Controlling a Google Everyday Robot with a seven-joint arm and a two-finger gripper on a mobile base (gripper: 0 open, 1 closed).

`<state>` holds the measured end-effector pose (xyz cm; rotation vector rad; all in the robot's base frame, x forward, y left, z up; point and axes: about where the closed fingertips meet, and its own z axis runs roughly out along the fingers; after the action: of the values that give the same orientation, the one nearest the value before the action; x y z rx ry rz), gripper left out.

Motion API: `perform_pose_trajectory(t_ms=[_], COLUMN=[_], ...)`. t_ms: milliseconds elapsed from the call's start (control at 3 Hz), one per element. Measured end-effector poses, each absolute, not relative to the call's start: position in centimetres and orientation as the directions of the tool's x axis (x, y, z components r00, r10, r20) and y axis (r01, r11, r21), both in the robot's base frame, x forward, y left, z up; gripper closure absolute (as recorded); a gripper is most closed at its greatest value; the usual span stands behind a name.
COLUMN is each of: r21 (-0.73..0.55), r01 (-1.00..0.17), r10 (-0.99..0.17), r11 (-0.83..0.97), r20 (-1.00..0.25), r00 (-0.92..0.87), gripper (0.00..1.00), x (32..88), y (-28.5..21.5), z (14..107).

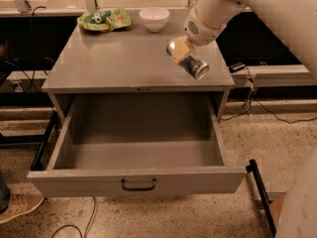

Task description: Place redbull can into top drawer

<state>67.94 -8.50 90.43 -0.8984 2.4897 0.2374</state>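
The redbull can (193,63) is a slim silver-and-blue can, tilted with one shiny end toward me. My gripper (182,51) is shut on the redbull can and holds it in the air above the right part of the grey cabinet top (114,63). The top drawer (138,180) stands pulled wide open below, with its dark handle (138,185) at the front centre and nothing inside. The can hangs just behind the drawer's back right corner.
A white bowl (154,19) and a green snack bag (104,20) sit at the back of the cabinet top. A shoe (17,205) shows at the lower left. Cables and a black frame lie on the floor at the right.
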Motion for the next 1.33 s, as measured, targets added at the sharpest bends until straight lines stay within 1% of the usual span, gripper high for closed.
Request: perform_pose_trajectory(t_ms=[333, 667, 1000, 1333], r21=[0.000, -0.015, -0.037, -0.011], r01=[-0.639, -0.670, -0.738, -0.815], r10=[-0.556, -0.594, -0.668, -0.751], r11=[0.769, 0.743, 0.674, 0.580], r20=[-0.493, -0.477, -0.457, -0.395], r00=[-0.670, -0.648, -0.587, -0.529], gripper=[1.00, 1.00, 1.00, 1.00], x=[67.9, 66.1, 61.6, 55.7], y=[-8.5, -7.7, -5.5, -2.5], z=[90.4, 89.6, 88.2, 82.6])
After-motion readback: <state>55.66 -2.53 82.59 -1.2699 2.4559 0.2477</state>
